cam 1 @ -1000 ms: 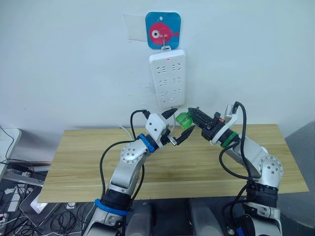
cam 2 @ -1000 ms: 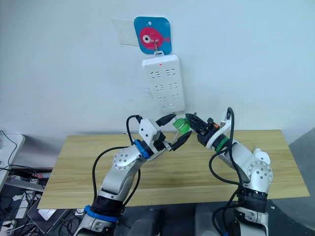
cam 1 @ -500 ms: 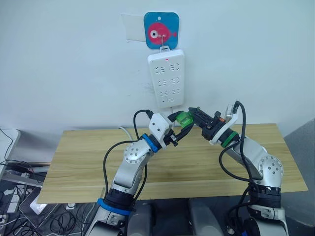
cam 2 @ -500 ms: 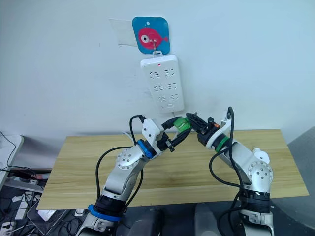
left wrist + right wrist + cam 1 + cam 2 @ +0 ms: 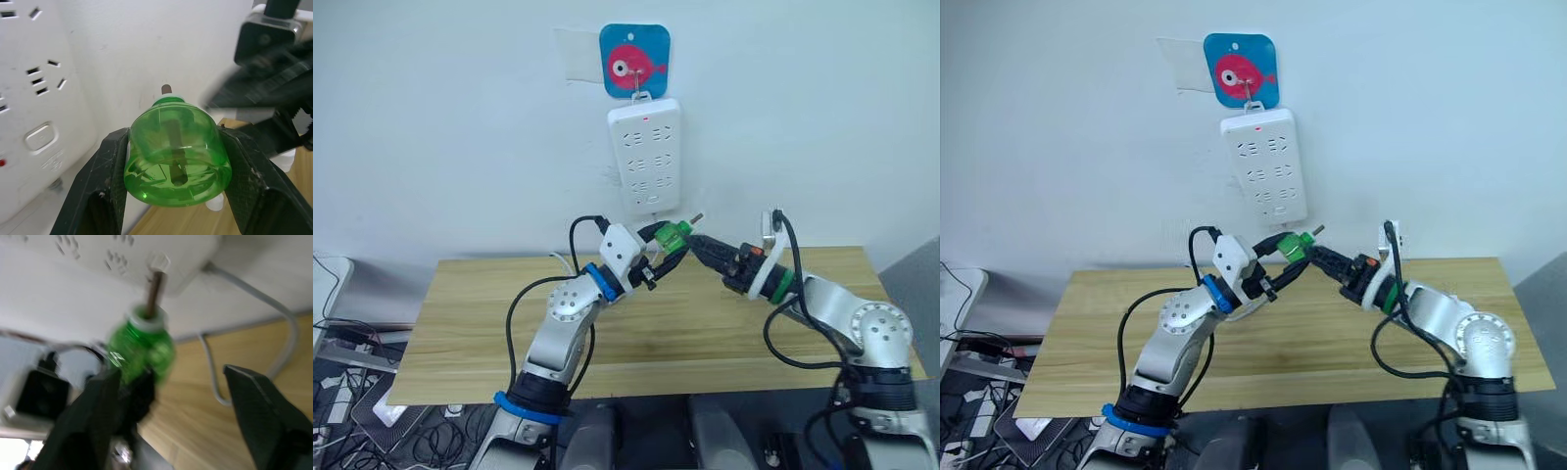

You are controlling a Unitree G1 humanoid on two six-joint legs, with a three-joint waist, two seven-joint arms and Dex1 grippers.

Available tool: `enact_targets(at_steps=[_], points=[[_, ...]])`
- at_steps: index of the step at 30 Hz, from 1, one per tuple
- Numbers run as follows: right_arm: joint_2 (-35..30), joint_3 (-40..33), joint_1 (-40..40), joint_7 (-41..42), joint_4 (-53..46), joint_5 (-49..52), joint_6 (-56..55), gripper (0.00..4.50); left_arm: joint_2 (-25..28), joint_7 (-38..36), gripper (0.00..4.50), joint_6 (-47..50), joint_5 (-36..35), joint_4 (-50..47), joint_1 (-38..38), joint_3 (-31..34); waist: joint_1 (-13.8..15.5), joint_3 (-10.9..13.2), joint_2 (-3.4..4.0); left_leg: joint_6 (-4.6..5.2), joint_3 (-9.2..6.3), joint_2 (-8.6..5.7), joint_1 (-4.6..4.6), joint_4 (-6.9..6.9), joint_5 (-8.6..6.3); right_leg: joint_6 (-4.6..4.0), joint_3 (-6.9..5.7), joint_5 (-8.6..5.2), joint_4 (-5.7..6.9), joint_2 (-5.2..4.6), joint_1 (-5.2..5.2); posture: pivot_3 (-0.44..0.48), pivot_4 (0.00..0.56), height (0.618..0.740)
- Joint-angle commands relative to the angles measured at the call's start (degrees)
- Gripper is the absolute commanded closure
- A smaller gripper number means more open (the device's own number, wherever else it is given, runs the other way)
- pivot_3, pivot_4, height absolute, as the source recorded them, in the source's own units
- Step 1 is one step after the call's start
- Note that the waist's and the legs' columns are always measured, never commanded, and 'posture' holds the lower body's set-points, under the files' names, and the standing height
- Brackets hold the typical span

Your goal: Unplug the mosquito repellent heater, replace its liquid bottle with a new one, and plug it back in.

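Left gripper [image 5: 171,196]: two black fingers pinched on the liquid bottle [image 5: 175,155], one finger against each side of its body. The bottle is translucent green plastic, rounded, uncapped, with a thin dark wick rod rising from a pale neck; it is held in the air above the table, just below the power strip.

Right gripper [image 5: 168,396]: black fingers spread apart, nothing between them, tips near the bottle but not touching it.

Table [image 5: 489,333]: light wood-grain top, rectangular, set against the wall.

Power strip [image 5: 645,157]: long, white, smooth plastic, multi-socket, hung on the wall [image 5: 440,127] beneath a blue square plaque [image 5: 634,61] bearing a pink fish.

Wall: plain, pale.
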Motion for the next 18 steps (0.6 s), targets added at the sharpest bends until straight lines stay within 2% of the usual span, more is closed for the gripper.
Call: enact_targets(at_steps=[1,5,7,12,18], points=[[-8.2,-0.4,1.6,10.8,-1.6,-6.1,4.5,0.02,1.2,-1.9,2.23,-0.3,-1.7,-2.5,0.8,0.3,0.3,0.0,0.0,0.0,0.01,0.01,0.0,0.0,0.0,0.0,0.01,0.0,0.0,0.0,0.0,-0.088,0.218,0.74],[-23.1,2.4,4.0,26.6,0.7,-22.8,3.0,0.02,3.3,-4.6,2.23,0.4,-3.2,-5.1,2.9,-0.2,0.5,0.0,0.01,0.04,0.04,0.02,0.01,0.0,-0.02,0.01,0.01,-0.01,-0.03,0.0,0.01,-0.093,0.221,0.74],[-27.9,4.5,3.6,31.9,4.9,-30.7,0.4,0.02,4.4,-6.0,2.23,0.8,-4.0,-6.3,3.7,-0.6,0.4,0.0,0.01,0.04,0.09,0.05,0.04,0.01,-0.02,0.01,0.02,-0.01,-0.01,0.01,0.01,-0.094,0.221,0.74],[-31.8,10.4,-2.2,38.0,18.5,-48.9,-5.7,0.02,5.1,-7.6,2.23,1.2,-4.5,-7.4,4.3,-1.3,0.5,0.0,0.0,0.04,0.16,0.04,0.05,0.02,-0.02,0.01,0.07,0.0,-0.02,-0.01,0.03,-0.095,0.225,0.74],[-28.9,14.5,-11.0,40.1,35.5,-62.6,-5.9,0.02,4.6,-7.1,2.23,0.7,-3.7,-7.1,4.2,-2.0,0.5,0.0,-0.02,0.04,0.14,0.03,0.05,0.01,-0.02,0.01,0.07,0.0,-0.04,-0.01,0.02,-0.084,0.227,0.74]])
